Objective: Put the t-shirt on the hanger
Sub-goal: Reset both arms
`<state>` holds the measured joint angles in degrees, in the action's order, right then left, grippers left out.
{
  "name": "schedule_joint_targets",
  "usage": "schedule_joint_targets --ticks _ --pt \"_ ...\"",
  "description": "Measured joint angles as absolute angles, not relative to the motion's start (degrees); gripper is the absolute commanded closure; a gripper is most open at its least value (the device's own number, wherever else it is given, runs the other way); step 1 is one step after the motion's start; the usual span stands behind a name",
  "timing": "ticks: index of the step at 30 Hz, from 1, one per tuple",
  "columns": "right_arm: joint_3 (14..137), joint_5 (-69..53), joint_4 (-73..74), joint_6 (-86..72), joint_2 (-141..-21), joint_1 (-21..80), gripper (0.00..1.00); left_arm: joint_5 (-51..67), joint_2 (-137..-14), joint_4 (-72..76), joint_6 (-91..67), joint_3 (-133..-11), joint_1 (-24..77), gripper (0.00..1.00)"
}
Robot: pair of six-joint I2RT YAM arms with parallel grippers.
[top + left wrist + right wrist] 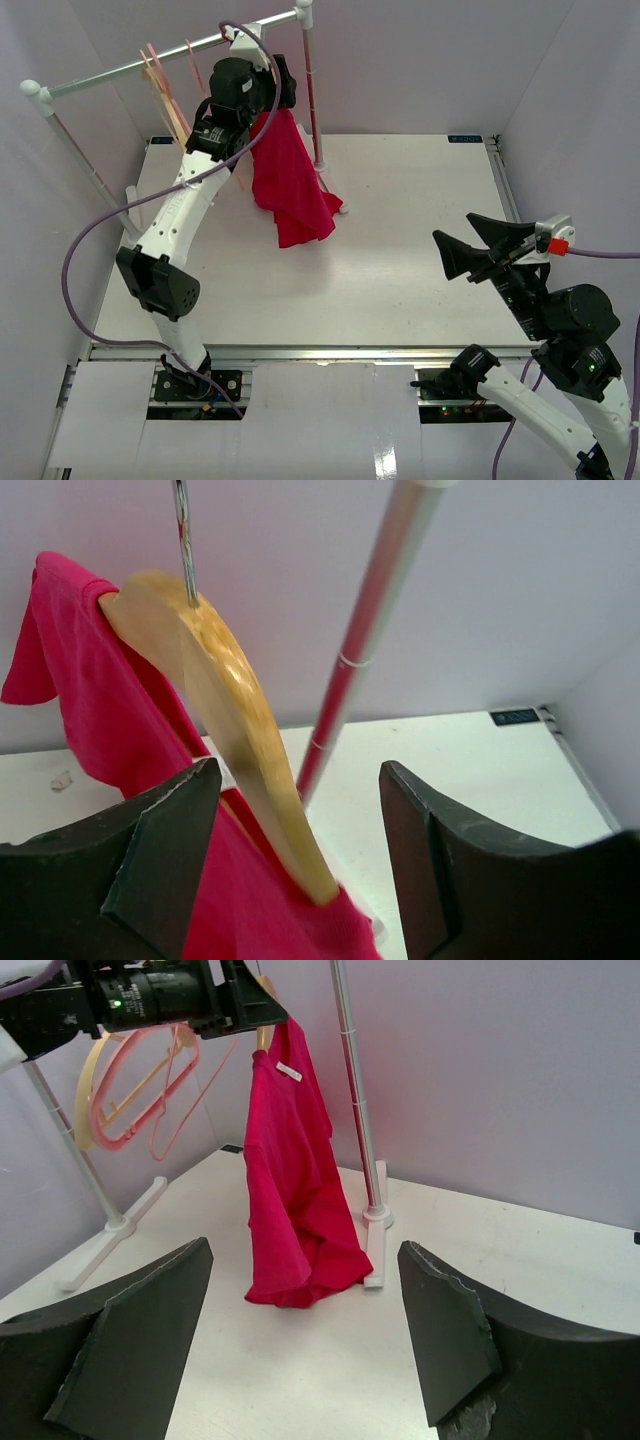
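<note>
The red t-shirt [292, 190] hangs from the rail on the wooden hanger [230, 700], and its hem rests on the table. In the left wrist view the cloth [110, 720] covers the hanger's far shoulder. The near arm is bare, with its tip in the cloth. The silver hook [183, 540] runs upward. My left gripper [300, 815] is open around the hanger's near arm without touching it, up at the rail [278, 88]. My right gripper [455, 228] is open and empty, raised at the right, facing the t-shirt [290, 1190] with its white label [288, 1071].
The clothes rack's rail [130, 68] spans the back left. Its upright pole [312, 90] and white foot [375, 1240] stand just right of the t-shirt. Thin pink hangers [150, 1090] and a thick pale hanger [85, 1090] hang left of it. Walls close in at the left, back and right.
</note>
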<state>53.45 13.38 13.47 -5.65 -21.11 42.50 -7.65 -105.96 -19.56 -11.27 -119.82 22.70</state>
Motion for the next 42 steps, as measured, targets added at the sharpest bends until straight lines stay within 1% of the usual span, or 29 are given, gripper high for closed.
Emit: schedule_joint_targets --ticks 3,4,7,9,16,20,24,27,29,33,37,42 --pt "53.5 13.7 13.5 -5.8 -20.4 42.5 0.05 -4.2 -101.2 -19.9 -12.1 -116.4 22.7 0.2" --pt "53.5 14.0 13.6 -5.9 -20.3 42.5 0.02 -2.7 -99.2 -20.1 -12.4 -114.9 22.7 0.13" --pt "53.5 16.2 14.7 -6.7 -21.0 42.5 0.09 2.6 -93.5 -20.1 -13.5 -110.2 22.7 0.06" --pt "53.5 17.1 16.0 -7.2 -22.0 42.5 0.1 5.4 -89.5 -20.1 -14.4 -106.6 22.7 0.02" --pt "51.4 20.2 18.3 -10.6 -27.4 42.5 0.1 16.0 -74.8 -17.4 -18.4 -88.5 23.2 0.02" --pt "47.9 21.5 19.8 -13.0 -30.8 42.5 0.1 18.0 -69.8 -15.4 -19.8 -77.8 29.7 0.02" --pt "45.2 22.4 20.5 -14.1 -32.4 42.5 0.1 14.2 -64.9 -11.5 -20.3 -63.7 42.0 0.02" --pt "44.5 22.8 21.3 -14.9 -32.5 42.5 0.1 10.8 -60.8 -9.7 -20.8 -54.5 47.5 0.02" --pt "44.3 22.8 21.4 -15.0 -31.9 42.5 0.1 8.1 -58.1 -8.0 -21.1 -50.2 48.6 0.02" --pt "42.6 20.9 19.8 -14.3 -28.4 42.5 0.1 2.2 -52.5 -5.4 -21.9 -45.7 49.0 0.02" --pt "40.8 19.1 18.8 -13.2 -25.1 42.5 0.1 -0.9 -48.9 -3.4 -21.8 -44.6 49.0 0.02" --pt "40.7 18.6 18.2 -12.7 -25.3 42.5 0.1 -2.6 -45.6 -1.3 -20.6 -42.3 49.4 0.02"
